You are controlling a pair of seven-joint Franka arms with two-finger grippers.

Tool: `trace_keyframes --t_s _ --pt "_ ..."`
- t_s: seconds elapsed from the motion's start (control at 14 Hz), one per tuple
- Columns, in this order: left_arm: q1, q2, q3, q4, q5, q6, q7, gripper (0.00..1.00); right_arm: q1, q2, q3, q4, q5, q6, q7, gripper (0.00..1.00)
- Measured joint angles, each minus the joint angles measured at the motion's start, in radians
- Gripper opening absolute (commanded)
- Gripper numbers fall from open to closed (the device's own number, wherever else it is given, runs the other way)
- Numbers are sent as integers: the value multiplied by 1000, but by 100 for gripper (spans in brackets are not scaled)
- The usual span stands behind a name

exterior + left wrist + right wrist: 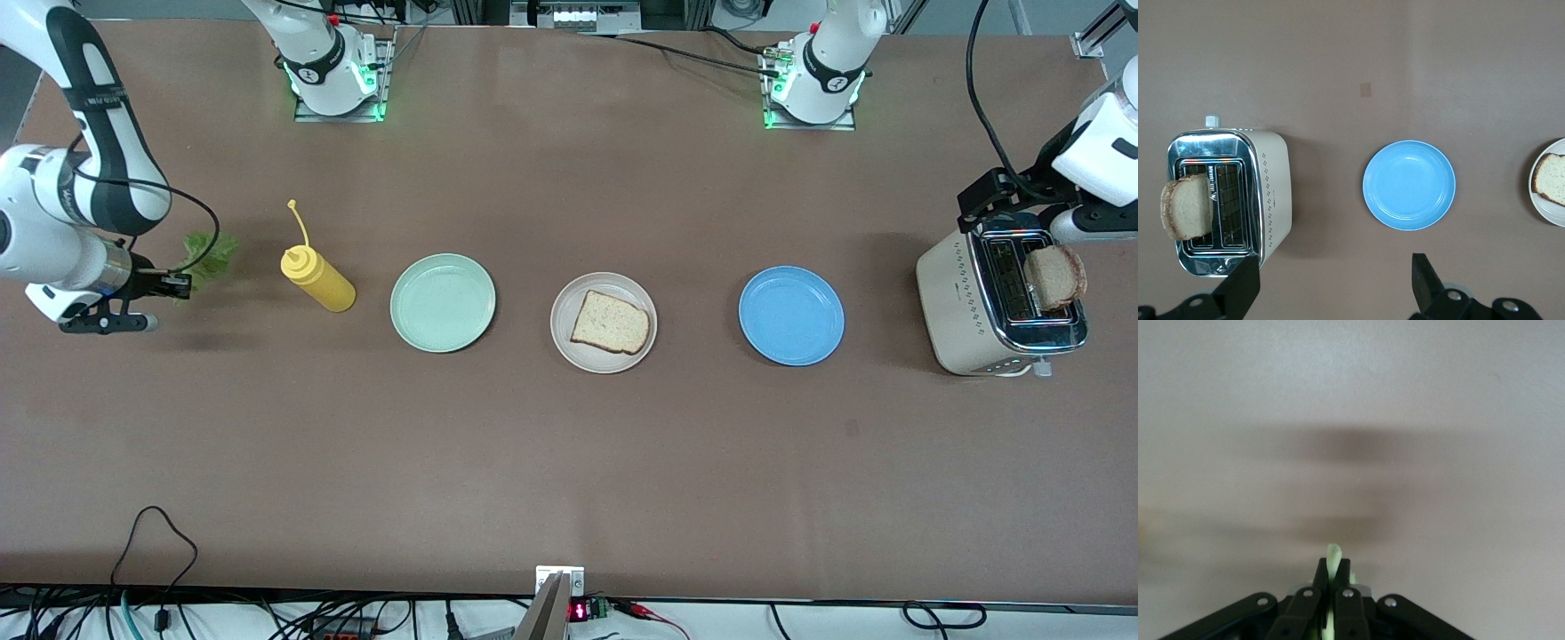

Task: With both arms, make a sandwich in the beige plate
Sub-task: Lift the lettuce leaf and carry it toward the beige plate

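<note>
**Mia:** Brown table, long and flat, with both robots' bases along its far edge. What is at the right arm's end?

**Ben:** The right gripper [182, 284] is there, up over the table. Its fingers are pinched tight on the lettuce leaf [209, 253]. In the right wrist view you can see a bit of green poking out between them. I think it holds the leaf up so it can carry it to the bread.

**Mia:** What comes next?

**Ben:** A yellow squeeze bottle [318, 280] standing upright, then a mint-green plate [442, 302] with nothing on it.

**Mia:** And the middle?

**Ben:** The beige plate [613, 362] is in the middle of the row. One bread slice [610, 323] lies flat on it. That is the bottom of the sandwich, I think. It has no leaf and no top yet.

**Mia:** Then?

**Ben:** A blue plate [790, 316], also bare. After it, at the left arm's end, stands the toaster [965, 302]. A second bread slice [1053, 277] sticks up out of one slot, so it is easy to grab.

**Mia:** Where is the other hand?

**Ben:** The left gripper [1333, 263] is up over the toaster. Its fingers are spread wide and hold nothing. I guess it is ready to go down for that slice.
</note>
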Motion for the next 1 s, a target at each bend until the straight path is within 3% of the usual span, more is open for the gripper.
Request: trace_keyframes --t_s 0.57,1.0 --pt "13 0 0 0 0 -1 0 100 4 -173 78 139 222 -409 40 0" --pt "13 0 -1 0 0 -6 0 100 60 -183 204 200 302 -469 383 0"
